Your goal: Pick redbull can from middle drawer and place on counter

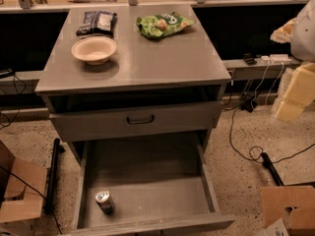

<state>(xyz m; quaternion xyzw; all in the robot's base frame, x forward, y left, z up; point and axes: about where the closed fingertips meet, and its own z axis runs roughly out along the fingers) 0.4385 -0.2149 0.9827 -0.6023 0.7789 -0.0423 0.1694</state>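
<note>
The redbull can [104,201] stands upright in the front left corner of the open middle drawer [157,195], its silver top facing up. The drawer is pulled far out, and its grey floor is bare apart from the can. The counter [162,63] is the flat grey top of the cabinet above it. My gripper [294,95] is the pale cream shape at the right edge of the view. It hangs well to the right of the cabinet, well above counter height, far from the can and holding nothing that I can see.
On the counter are a pale bowl [94,49] at the left, a dark snack bag [97,22] behind it and a green chip bag [162,25] at the back. A shut drawer front with a dark handle [140,119] sits above the open drawer. Cardboard boxes [19,195] [288,208] and cables [241,146] lie on the floor.
</note>
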